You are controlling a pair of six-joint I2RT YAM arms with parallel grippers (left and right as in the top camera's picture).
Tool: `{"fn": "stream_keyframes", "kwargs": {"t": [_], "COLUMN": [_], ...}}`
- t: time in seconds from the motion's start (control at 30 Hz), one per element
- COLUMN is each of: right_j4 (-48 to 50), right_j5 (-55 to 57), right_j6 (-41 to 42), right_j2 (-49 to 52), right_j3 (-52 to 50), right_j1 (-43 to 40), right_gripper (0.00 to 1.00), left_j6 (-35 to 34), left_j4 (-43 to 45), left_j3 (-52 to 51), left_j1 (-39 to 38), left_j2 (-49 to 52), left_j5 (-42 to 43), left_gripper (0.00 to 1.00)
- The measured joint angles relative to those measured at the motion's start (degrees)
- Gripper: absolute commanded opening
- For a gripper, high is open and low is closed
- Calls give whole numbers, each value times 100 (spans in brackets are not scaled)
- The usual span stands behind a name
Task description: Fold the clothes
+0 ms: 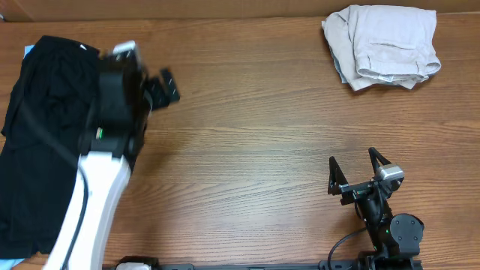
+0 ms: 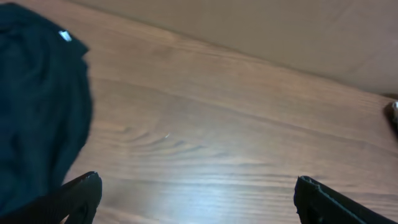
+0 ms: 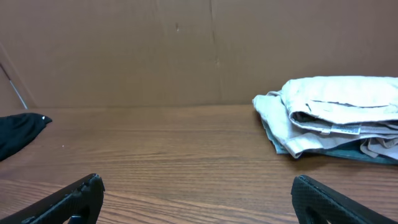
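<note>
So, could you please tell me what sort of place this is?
Probably a robot lab bench: a wooden table, a cardboard back wall, a left arm and right arm, plus beige shorts.

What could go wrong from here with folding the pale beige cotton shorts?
The open left gripper hangs beside the large black garment, far from the bunched pale beige shorts; it may snag the wrong cloth. A darker bluish cloth peeks from under the shorts; a pinch could lift both.
</note>
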Motion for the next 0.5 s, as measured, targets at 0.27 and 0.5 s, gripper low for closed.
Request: {"fn": "stream_keyframes", "kwargs": {"t": [0.27, 0.5], "right_j4": [0, 2], "right_j5": [-2, -2], "right_j6": [-2, 0], "right_j2": [0, 0], "right_j3": [0, 0], "right_j1": [2, 0], "right_gripper": [100, 100], "left_j6": [-13, -15], "left_j4": [946, 1510], "left_j3": [-2253, -3639], "left_j1": [201, 295], "left_j2": [-2404, -3825], "left_j5": [0, 4], "left_gripper": [100, 100]}}
